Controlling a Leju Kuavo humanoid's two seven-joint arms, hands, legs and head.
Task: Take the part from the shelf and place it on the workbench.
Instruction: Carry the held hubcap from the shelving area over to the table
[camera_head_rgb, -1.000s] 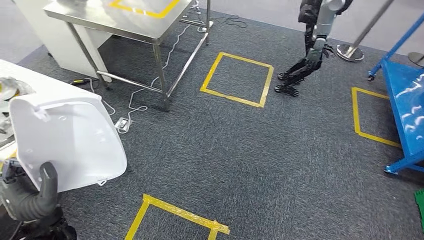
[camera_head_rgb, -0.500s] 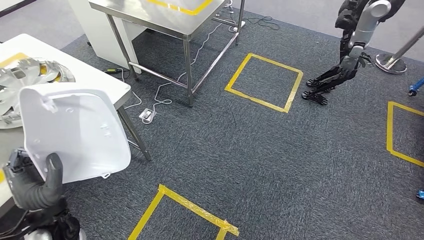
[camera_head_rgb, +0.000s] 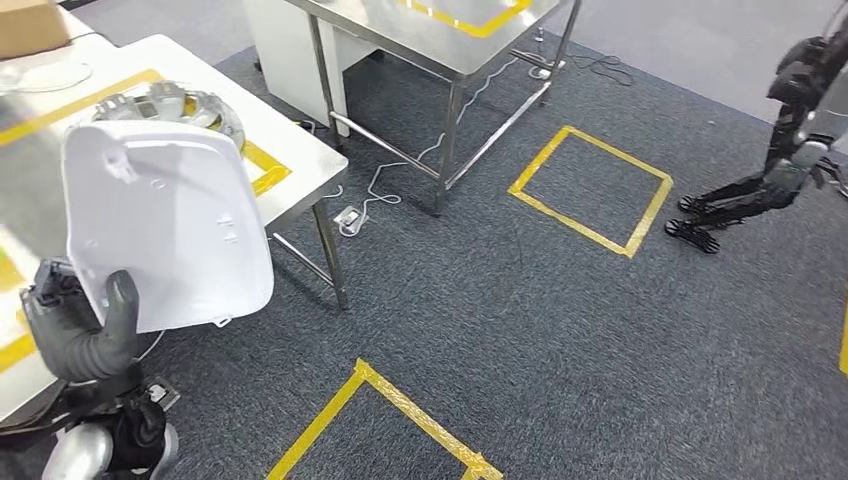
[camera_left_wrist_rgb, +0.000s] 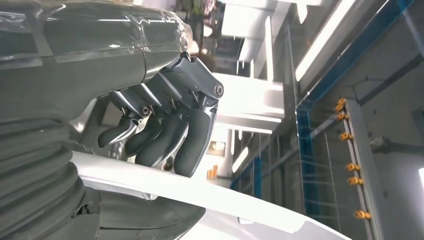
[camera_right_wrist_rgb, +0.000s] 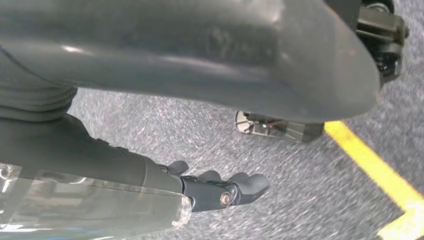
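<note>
The whole scene had slid to the right across the head view since the earlier pictures, so the camera had turned rather than the things on the floor. The white table (camera_head_rgb: 300, 165) with yellow tape on its top had come far more into sight on the left, and a silver wheel-like part (camera_head_rgb: 185, 103) lay on it. The steel workbench (camera_head_rgb: 470, 45) beyond it, with a yellow taped square on its top, had also shifted right. The blue rack seen a second before had gone out of the picture.

The left hand (camera_head_rgb: 85, 330) still gripped the white panel (camera_head_rgb: 165, 225) by its lower edge, thumb pressed up over the near face, holding it upright and slightly tilted in front of the white table. In the left wrist view the dark fingers (camera_left_wrist_rgb: 165, 137) curled down onto the panel's white rim (camera_left_wrist_rgb: 200, 192), closed on it.

The right hand (camera_right_wrist_rgb: 220, 190) hung over the grey carpet (camera_right_wrist_rgb: 165, 125), its fingers bent loosely with nothing in them; how far they were curled I could not tell.

On the carpet lay yellow taped squares, one (camera_head_rgb: 592, 190) to the right of the steel workbench and one (camera_head_rgb: 385, 420) close by. White cables and a power strip (camera_head_rgb: 349, 215) trailed under the benches. Another humanoid robot (camera_head_rgb: 790, 150) stood at the far right, near the taped square.
</note>
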